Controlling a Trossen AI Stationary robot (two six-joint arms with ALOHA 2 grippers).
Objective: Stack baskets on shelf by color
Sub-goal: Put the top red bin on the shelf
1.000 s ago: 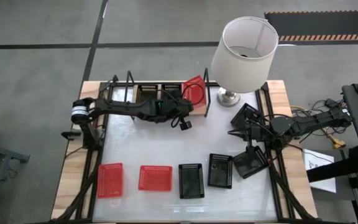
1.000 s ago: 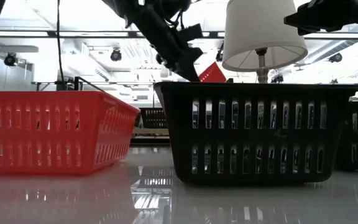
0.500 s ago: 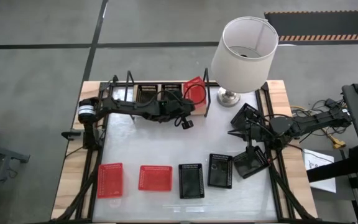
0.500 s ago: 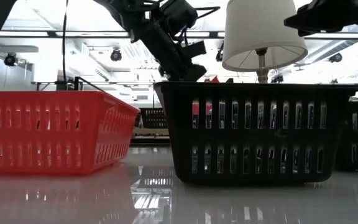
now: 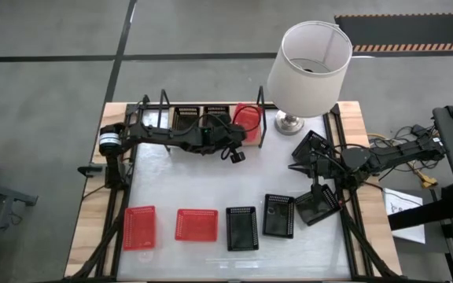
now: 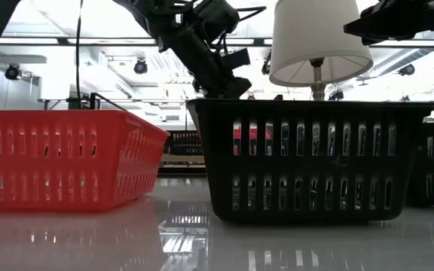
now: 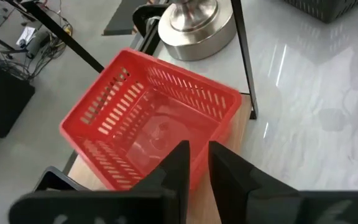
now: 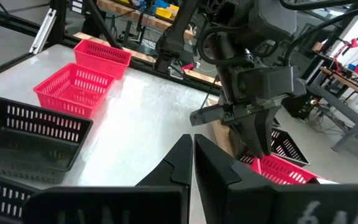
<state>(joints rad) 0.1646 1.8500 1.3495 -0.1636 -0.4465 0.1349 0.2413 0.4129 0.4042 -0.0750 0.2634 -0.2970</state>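
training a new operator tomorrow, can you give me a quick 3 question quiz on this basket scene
1. True or false: the red basket at the left gripper sits on the shelf at the end nearest the lamp.
2. How many red baskets lie in the front row on the table?
3. Multiple choice: the right gripper is A) above the shelf, B) at the table's right side near two black baskets, C) over the front-row red baskets.

Key
1. True: it sits upright beside the two black baskets on the shelf.
2. Two, at the left of the row.
3. B: it hangs by the tilted black basket.
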